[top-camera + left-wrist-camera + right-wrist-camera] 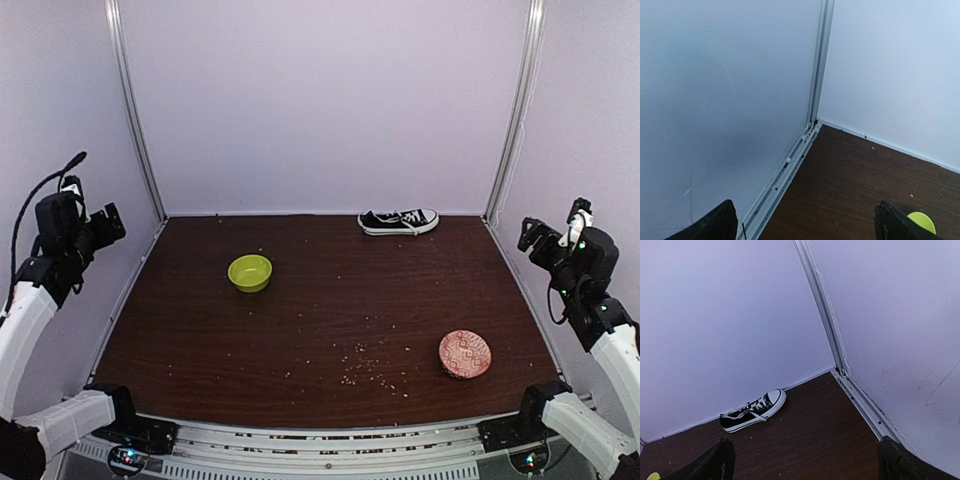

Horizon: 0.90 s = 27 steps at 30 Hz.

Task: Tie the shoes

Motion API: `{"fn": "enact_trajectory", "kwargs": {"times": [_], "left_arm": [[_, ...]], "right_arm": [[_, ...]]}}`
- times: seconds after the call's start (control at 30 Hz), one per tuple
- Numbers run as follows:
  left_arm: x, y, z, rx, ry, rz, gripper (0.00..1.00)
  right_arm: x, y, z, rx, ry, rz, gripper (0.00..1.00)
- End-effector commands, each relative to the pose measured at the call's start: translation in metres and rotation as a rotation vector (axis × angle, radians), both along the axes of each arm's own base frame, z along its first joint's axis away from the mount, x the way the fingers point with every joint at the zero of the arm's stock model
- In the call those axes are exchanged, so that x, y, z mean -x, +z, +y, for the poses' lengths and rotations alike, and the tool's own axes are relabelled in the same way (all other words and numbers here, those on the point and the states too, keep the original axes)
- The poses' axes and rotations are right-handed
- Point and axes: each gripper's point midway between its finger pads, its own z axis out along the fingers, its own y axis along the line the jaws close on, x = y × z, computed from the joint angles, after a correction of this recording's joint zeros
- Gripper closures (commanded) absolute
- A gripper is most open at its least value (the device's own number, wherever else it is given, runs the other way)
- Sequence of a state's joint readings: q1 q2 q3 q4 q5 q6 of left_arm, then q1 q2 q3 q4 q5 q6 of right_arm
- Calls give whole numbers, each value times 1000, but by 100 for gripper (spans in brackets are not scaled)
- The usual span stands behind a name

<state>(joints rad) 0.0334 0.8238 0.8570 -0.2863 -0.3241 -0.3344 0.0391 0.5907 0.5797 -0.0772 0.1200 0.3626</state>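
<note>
- Fingertips (720, 225) of the left gripper (807, 222) frame the bottom edge of the left wrist view. They are spread wide with nothing between them.
- Right gripper (805, 460): jaws likewise spread wide and holding nothing.
- Both grippers are raised above the surface at the left and right sides of the enclosure, well apart from every item on it.
- Table (330, 310): dark wood-grain top, flat, with pale crumbs (365, 368) scattered mostly over its near middle.
- Green bowl (250, 272): upright on the left half of the table, standing alone.
- Pink patterned dish (465, 354): near the right front of the table, well apart from the bowl.
- Sneaker (398, 221): black canvas, white sole and toe cap. It rests on its sole at the far edge of the table, just beside the back wall (330, 100) and right of centre, with the toe pointing toward the right corner. White laces cross the upper. Whether they are knotted cannot be told.
- Enclosure: plain pale walls on three sides, joined by metal corner posts (515, 110) that run down to the table's far corners.
- Slotted rail (320, 445) runs along the near edge between the arm bases.
</note>
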Motion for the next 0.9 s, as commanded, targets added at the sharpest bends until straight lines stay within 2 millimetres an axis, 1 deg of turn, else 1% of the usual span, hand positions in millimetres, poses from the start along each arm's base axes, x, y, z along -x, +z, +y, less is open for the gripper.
{"fn": "enact_trajectory", "kwargs": {"times": [0.0, 0.03, 0.1, 0.17, 0.2, 0.23, 0.33, 0.37, 0.47, 0.5, 0.6, 0.67, 0.7, 0.73, 0.87], "left_arm": [[5, -22, -27, 72, -156, 240, 2], [0, -16, -34, 69, -201, 235, 2], [-9, -10, -49, 88, -289, 223, 2], [-20, -9, -70, 126, -397, 221, 2], [-25, -10, -81, 142, -438, 227, 3], [-30, -10, -90, 151, -469, 232, 3], [-40, -7, -118, 170, -579, 216, 3], [-43, -5, -123, 177, -603, 204, 3], [-47, -1, -122, 149, -607, 213, 2], [-47, 3, -118, 126, -593, 214, 2], [-45, 3, -109, 59, -561, 227, 2], [-44, 1, -103, 15, -539, 239, 2], [-44, 0, -100, -5, -526, 247, 2], [-44, -2, -96, -25, -514, 255, 2], [-44, -10, -83, -106, -465, 291, 2]], "right_arm": [[7, -1, -3, -42, -16, 12, 0], [6, -2, 1, -32, 7, 10, 1], [6, -6, 4, -39, 20, 30, 1], [5, -11, 5, -47, 26, 53, 0], [3, -15, 9, -50, 48, 68, 1], [0, -18, 14, -56, 74, 81, 0], [-14, -20, 40, -70, 212, 122, 1], [-19, -20, 48, -77, 234, 141, 0], [-35, -17, 69, -42, 249, 206, 0], [-39, -10, 84, -15, 274, 216, 0], [-58, -11, 114, 20, 314, 263, 0], [-76, -22, 133, 16, 337, 309, 1], [-82, -17, 139, 14, 331, 309, 0], [-94, -28, 148, 25, 327, 351, 0], [-137, -46, 177, 48, 316, 440, 2]]}}
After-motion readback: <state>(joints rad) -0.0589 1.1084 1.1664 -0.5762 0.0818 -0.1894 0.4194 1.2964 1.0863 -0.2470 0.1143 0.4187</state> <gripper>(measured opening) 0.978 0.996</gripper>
